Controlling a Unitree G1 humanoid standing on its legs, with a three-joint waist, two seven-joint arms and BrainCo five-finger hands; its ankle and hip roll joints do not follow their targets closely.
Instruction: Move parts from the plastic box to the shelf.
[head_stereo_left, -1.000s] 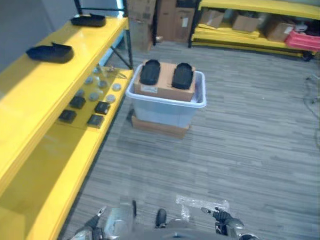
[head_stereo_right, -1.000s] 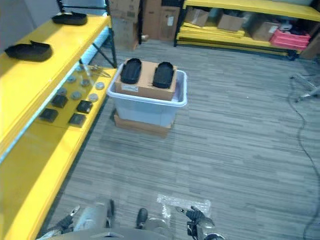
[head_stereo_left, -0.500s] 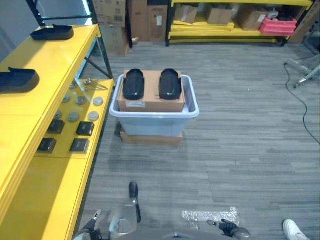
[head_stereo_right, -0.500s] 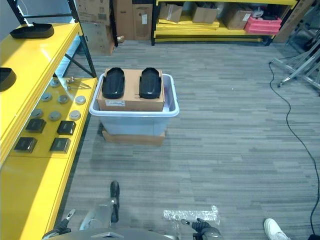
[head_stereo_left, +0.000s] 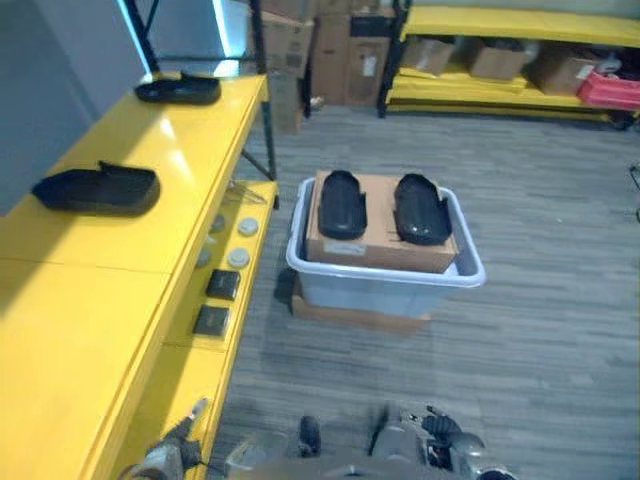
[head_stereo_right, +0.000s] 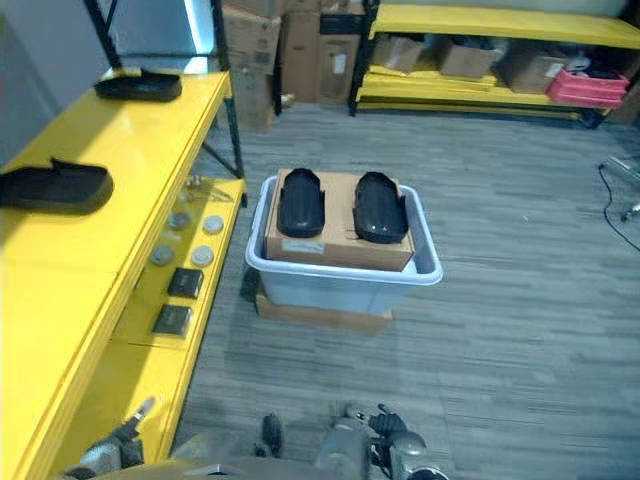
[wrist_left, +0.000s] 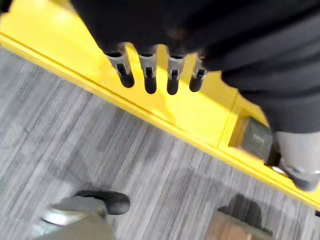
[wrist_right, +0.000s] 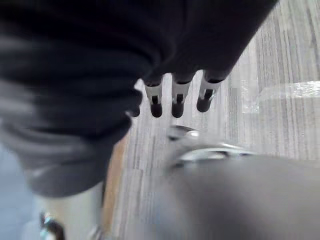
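Hanging low at the near edge of the eye views, both hands are empty. Landmark: plastic box (head_stereo_right: 345, 285), pale, on the grey floor (head_stereo_right: 520, 300), sitting on a flat cardboard base (head_stereo_right: 322, 313).

Left of the box: yellow shelf (head_stereo_right: 90, 260). Its top level carries two dark parts, near one (head_stereo_right: 55, 187) and far one (head_stereo_right: 138, 86). Lower level, just left of the box, holds round grey discs (head_stereo_right: 190, 236) and two dark square blocks (head_stereo_right: 178, 300).

Inside the box: brown carton (head_stereo_right: 340, 235) with two black parts on top, left part (head_stereo_right: 300, 203) and right part (head_stereo_right: 379, 207), side by side, not touching.

Beyond the box: cardboard boxes (head_stereo_right: 290, 45) and a second yellow rack (head_stereo_right: 490, 50) with a red bin (head_stereo_right: 590, 88).

Left hand (head_stereo_left: 172, 452) shows nearer than the box, beside the shelf edge; left wrist view adds fingers (wrist_left: 150, 75) straight, spread, holding nothing, over the yellow shelf lip. Right hand (head_stereo_right: 395, 440) shows nearer than the box; right wrist view adds fingers (wrist_right: 177, 100) straight, holding nothing, over floor.
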